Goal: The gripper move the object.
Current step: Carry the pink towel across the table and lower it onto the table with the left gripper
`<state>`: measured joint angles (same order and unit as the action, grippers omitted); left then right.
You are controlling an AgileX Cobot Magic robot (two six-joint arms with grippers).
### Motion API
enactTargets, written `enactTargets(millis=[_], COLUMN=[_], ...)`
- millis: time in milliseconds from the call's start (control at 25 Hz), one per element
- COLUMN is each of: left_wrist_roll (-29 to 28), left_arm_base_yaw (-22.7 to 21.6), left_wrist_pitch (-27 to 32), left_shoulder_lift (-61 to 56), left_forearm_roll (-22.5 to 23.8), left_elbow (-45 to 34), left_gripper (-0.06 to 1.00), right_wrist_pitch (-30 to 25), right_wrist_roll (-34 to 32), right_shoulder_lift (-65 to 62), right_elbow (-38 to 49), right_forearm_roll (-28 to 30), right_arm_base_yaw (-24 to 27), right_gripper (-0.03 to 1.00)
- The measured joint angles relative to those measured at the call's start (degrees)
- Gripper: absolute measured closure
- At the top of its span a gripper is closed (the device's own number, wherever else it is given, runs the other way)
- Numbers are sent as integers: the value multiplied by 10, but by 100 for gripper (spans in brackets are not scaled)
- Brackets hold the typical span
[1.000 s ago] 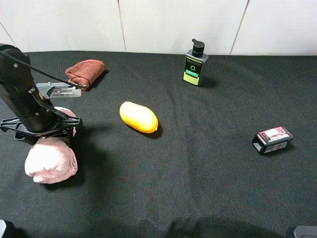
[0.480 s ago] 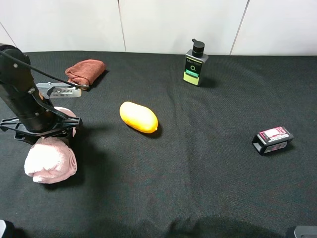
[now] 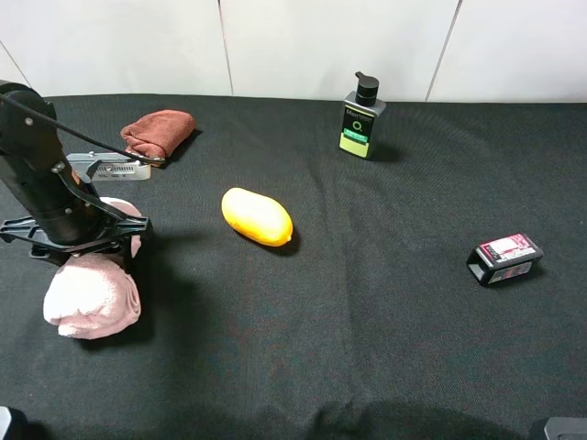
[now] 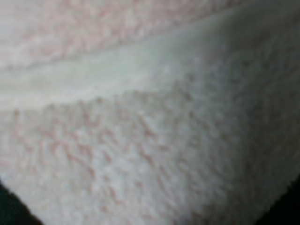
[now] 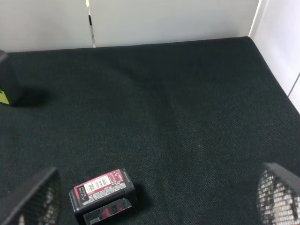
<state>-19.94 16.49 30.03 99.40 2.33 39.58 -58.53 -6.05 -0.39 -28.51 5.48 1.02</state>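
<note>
Overhead, we find the left gripper (image 3: 78, 240) set down over the waist of the pink rolled towel (image 3: 92, 298), which lies at the near left of the black tabletop (image 3: 367, 348). One fluffy end bulges out in front of the claw and a smaller end shows behind it. The arm, with its small grey labelled plate (image 3: 110, 169), hides the fingers. We cannot tell whether they grip the towel or merely straddle it. The left wrist camera shows only blurred pink pile, pressed close to the lens.

At the far left, well apart from the towel, lies a reddish-brown cloth (image 3: 159, 131). A yellow oblong fruit (image 3: 257, 216) rests near the middle, and a dark pump bottle (image 3: 360, 119) stands upright at the back. To the right sits a small black box (image 3: 504, 258) with a red label. The right gripper (image 5: 157, 197) hangs above the cloth near that box, its fingertips (image 5: 35, 197) spread wide with nothing between them.
</note>
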Motion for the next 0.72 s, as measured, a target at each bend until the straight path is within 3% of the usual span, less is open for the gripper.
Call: enactTargets(millis=[720], left_wrist_roll=[0], left_arm_base_yaw=[0], left_wrist_pitch=[0], left_shoulder_lift=[0], left_forearm_roll=[0], left_elbow=[0], left_gripper=[41], right_wrist_pitch=[0], right_wrist_roll=[0], right_shoulder_lift=[0], right_elbow=[0], right_forearm_roll=[0], right_arm_base_yaw=[0], right_gripper=[34])
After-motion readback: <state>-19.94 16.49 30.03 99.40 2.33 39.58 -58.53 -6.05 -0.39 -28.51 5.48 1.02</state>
